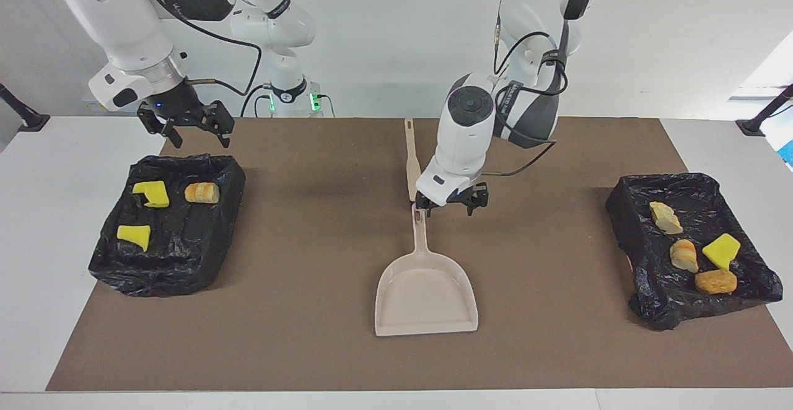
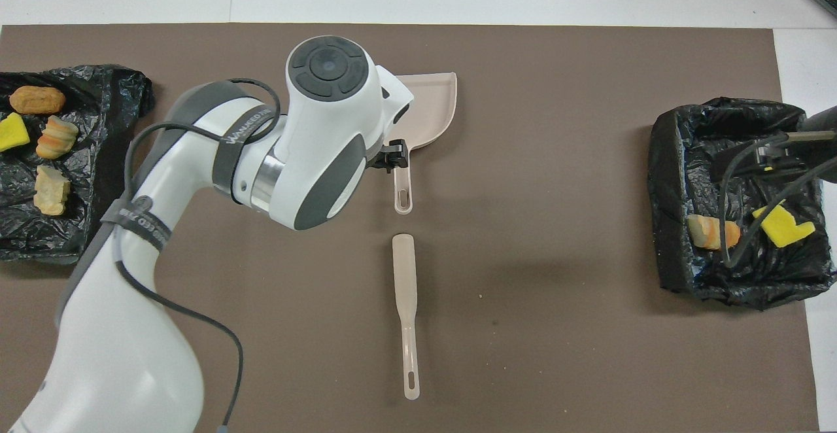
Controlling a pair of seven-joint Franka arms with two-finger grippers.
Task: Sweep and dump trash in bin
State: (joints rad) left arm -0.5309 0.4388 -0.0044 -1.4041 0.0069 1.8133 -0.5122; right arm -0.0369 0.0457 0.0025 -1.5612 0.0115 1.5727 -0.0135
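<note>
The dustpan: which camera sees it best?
The facing view. There the whole beige dustpan lies in plain sight on the brown mat, tray and handle both. In the overhead view the left arm covers much of the dustpan's tray; one corner and the handle show.

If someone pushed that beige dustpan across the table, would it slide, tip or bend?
The dustpan lies flat on its broad base on the brown mat, so it would probably slide rather than tip. It looks like thin moulded plastic, likely light and fairly stiff. Pushed by its long narrow handle alone, it might swivel instead of travelling straight.
</note>
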